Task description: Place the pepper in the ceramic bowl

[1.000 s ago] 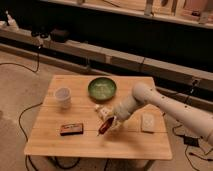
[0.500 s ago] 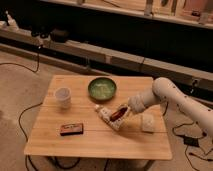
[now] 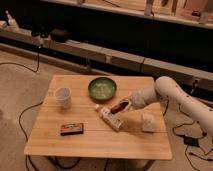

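The pepper (image 3: pixel 118 107) is a small slim dark-red piece held at the tip of my gripper (image 3: pixel 124 105), well above the table and over the white tube. The gripper reaches in from the right on a white arm and is shut on the pepper. The ceramic bowl (image 3: pixel 102 89), round and green with a paler inside, sits on the far middle of the table, a short way up and left of the pepper. Nothing shows inside it.
A white tube with coloured print (image 3: pixel 110 118) lies right under the pepper. A white translucent cup (image 3: pixel 63 96) stands at the left, a flat dark box (image 3: pixel 72 129) near the front left, and a pale block (image 3: pixel 147 121) at the right of the wooden table (image 3: pixel 95 145). Cables lie on the floor.
The gripper has carried the pepper from the table's front middle up and to the right, then slightly farther toward the bowl. The other things have not moved.
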